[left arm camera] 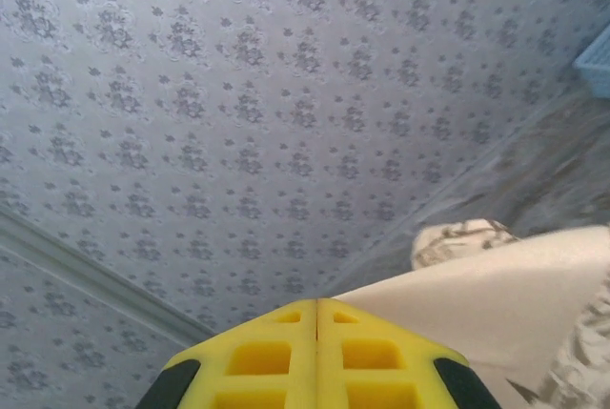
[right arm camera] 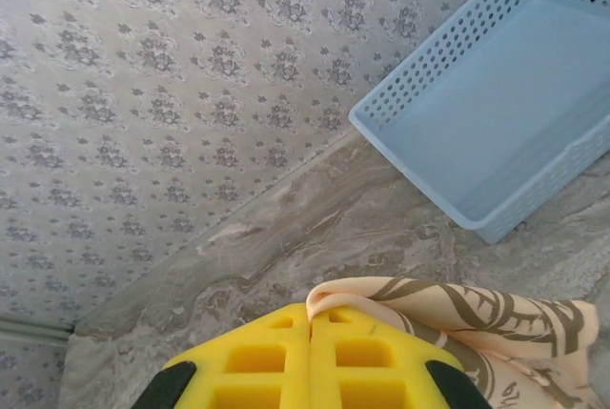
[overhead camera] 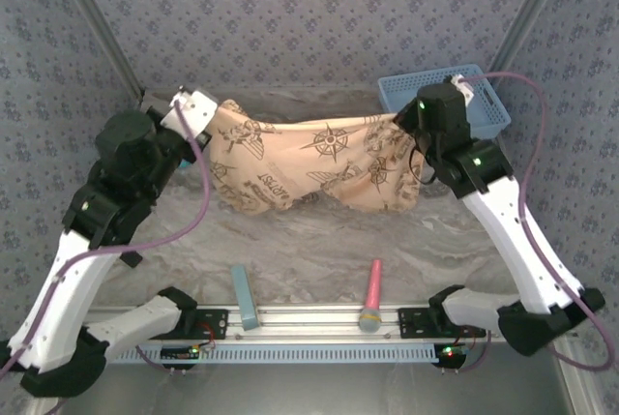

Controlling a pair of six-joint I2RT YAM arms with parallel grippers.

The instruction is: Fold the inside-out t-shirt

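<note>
Well, left claw (left arm camera: 316,306) and right claw (right arm camera: 310,314) are clamped on your shirt (overhead camera: 319,163) (light, limp, sagging between); grip its corners.

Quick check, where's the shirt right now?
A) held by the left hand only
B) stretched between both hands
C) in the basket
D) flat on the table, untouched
B: the shirt spans from the left hand to the right hand, each shut on an edge.
</note>
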